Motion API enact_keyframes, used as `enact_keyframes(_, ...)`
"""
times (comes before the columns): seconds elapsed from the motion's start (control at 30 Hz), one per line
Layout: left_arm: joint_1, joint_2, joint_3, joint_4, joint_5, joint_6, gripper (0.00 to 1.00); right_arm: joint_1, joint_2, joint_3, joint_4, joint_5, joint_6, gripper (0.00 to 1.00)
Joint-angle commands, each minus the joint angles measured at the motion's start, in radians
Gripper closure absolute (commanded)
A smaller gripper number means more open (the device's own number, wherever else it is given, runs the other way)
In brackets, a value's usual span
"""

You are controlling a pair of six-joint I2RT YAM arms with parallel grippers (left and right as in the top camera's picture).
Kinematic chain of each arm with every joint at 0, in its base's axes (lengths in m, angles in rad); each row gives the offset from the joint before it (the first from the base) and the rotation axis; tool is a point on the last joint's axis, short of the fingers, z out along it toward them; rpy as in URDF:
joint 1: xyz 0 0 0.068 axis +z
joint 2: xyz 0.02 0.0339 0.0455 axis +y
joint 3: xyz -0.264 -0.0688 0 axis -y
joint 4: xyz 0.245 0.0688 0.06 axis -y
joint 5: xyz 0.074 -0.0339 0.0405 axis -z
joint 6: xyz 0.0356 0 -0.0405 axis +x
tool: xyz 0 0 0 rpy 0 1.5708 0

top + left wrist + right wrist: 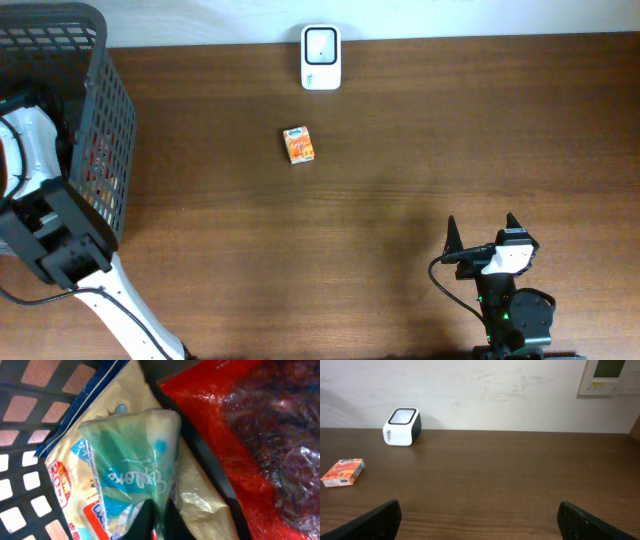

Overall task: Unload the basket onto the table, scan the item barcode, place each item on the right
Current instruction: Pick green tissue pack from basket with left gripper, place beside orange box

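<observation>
**Pick-up stage of the scan.** In the left wrist view, the left tool (156, 522) enters at the bottom centre of the frame. Its two dark fingers are pressed narrow on the lower end of a green packet (135, 465), which it holds. The packet lies inside the basket (20, 405), on top of a cream bag (200, 505) and just beside a red bag (235, 435) that fills the upper right. No barcode can be made out on the packet's visible face.

In the overhead view, the basket stands at the upper left and the left arm (50, 230) reaches into it from the lower left. The tool itself is hidden there. The scanner (321, 57) sits at the top centre of the counter (400, 150), well apart from the basket. An orange box (299, 145) lies below it in the frame. The right tool (481, 225) rests at the lower right, its jaws wide and holding nothing.

**Judgement.** The grip appears made and the lift not yet begun. The next move calls for raising the packet clear of the basket wall without dragging the bags beneath. The packet must then be carried to the scanner with its barcode turned toward the window. Held by one end, the soft wrapper may swing or slip.
</observation>
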Motion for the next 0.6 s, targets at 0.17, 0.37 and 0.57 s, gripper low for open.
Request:
enact_keyframes(0.17,-0.003,-0.149,0.319,-0.176,0.190,0.029,1.00,0.006,-0.006,-0.007,-0.004,0.008,0.004,0.01)
enact_keyframes(0.37,-0.197,-0.532,0.381,-0.147,0.567,0.029,1.00,0.006,-0.006,-0.007,-0.005,0.008,0.004,0.01)
enact_keyframes(0.57,-0.792,-0.465,0.228,-0.084,0.599,0.006,1.00,0.006,-0.006,-0.007,-0.005,0.008,0.004,0.01)
